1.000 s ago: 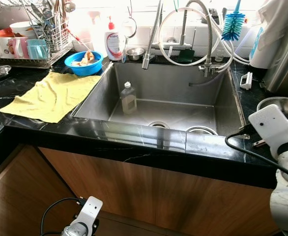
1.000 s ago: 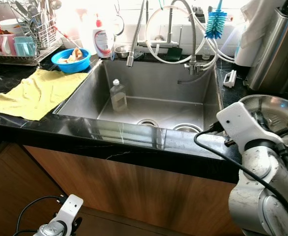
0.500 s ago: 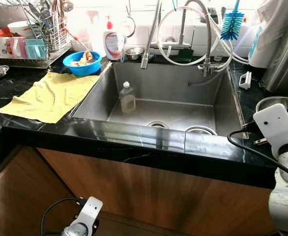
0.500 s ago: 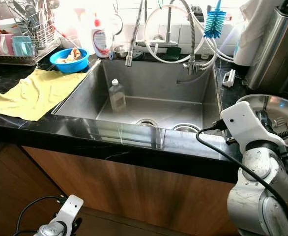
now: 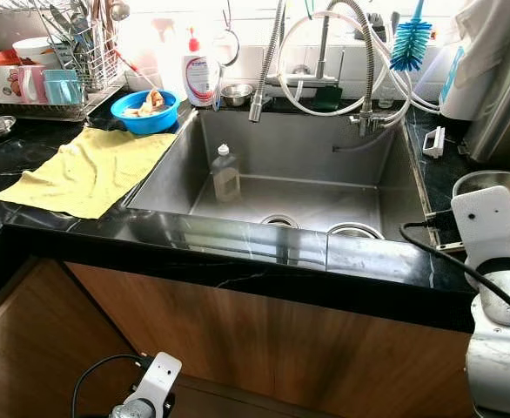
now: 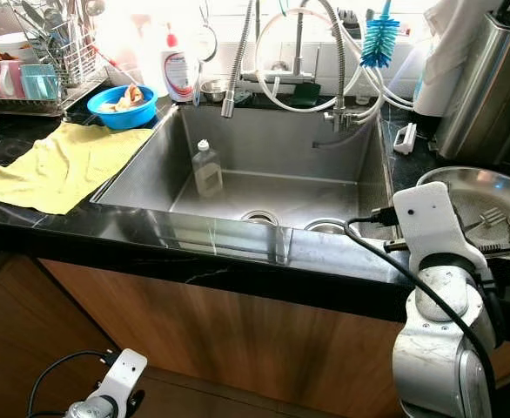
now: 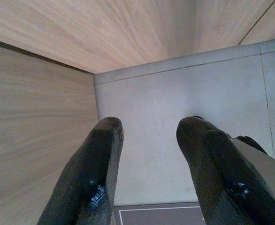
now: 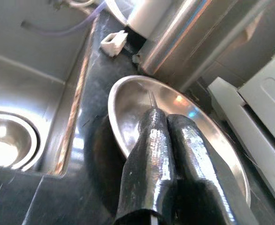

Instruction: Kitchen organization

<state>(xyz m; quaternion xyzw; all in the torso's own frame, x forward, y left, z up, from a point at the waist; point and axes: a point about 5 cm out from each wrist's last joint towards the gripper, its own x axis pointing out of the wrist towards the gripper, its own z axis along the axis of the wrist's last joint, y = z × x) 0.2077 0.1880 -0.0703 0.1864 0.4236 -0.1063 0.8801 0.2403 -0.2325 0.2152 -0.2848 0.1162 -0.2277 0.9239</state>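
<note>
Right gripper (image 8: 168, 123) poised over steel plate (image 8: 128, 101) on table (image 8: 93, 140), jaws pressed together; thin fork tines barely discernible at tips. Left gripper (image 7: 149, 140) hanging low, jaws parted, empty.

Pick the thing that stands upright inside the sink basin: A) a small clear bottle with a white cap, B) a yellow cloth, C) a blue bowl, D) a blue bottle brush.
A: a small clear bottle stands on the floor of the sink, while the blue bowl and the yellow cloth lie on the counter to its left and the blue brush hangs above the back edge.
</note>
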